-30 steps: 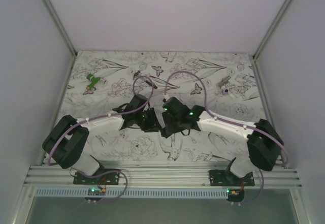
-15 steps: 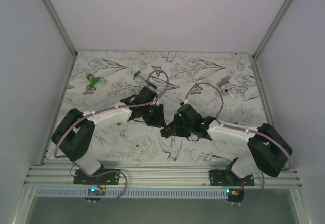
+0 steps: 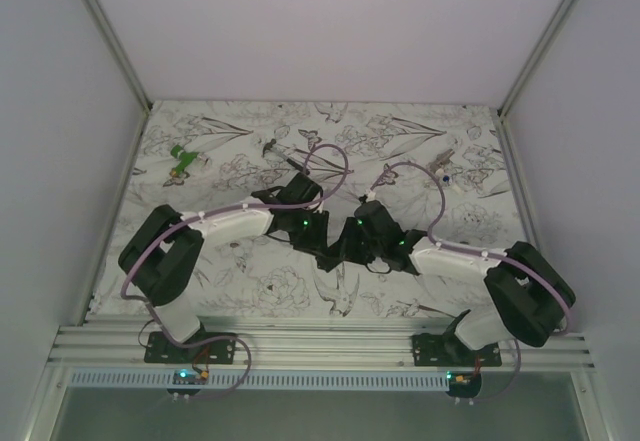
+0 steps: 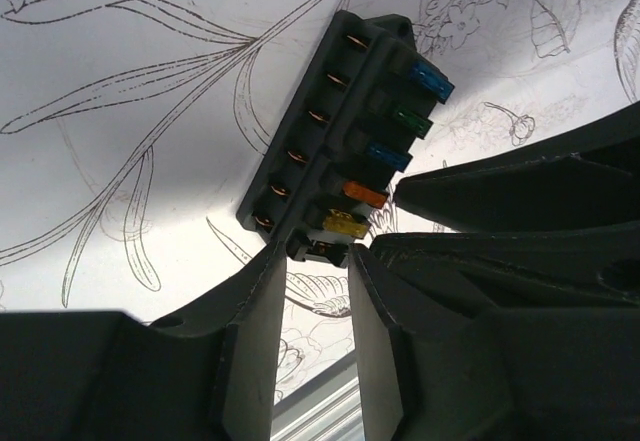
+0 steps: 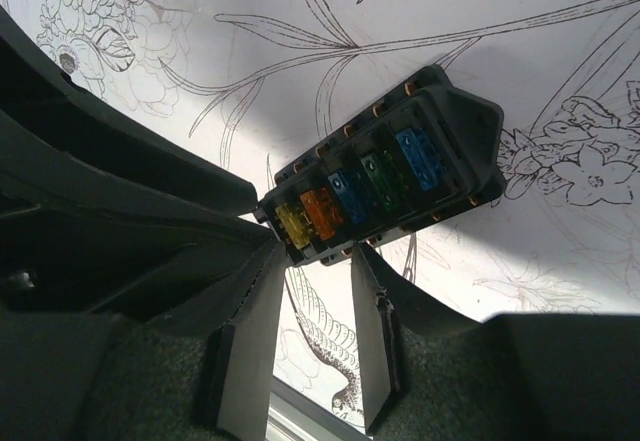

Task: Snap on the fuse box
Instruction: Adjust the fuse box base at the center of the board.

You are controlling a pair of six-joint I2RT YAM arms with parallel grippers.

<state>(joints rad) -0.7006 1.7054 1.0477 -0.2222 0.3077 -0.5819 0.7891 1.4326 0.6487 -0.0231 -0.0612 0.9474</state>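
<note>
One end of the fuse box [image 4: 340, 136] sits between the left fingers [image 4: 255, 311]; the right fingers [image 5: 250, 311] flank that same end.

Green piece [image 3: 181, 160] far-left on floral tabletop [image 3: 250, 296]

Your top view: even, diffuse light, soft and coarse; arms [image 3: 230, 226] go near-black. Wrist views: table [image 4: 150, 21] blows almost white, grey shadow band beside the fuse box [image 4: 330, 131]. Fingers [image 4: 250, 351] of the left claw [image 4: 312, 271] dark, soft-edged.

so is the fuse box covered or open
Open, it seems: the left wrist view shows the fuse box with coloured fuses sticking out bare.
</note>
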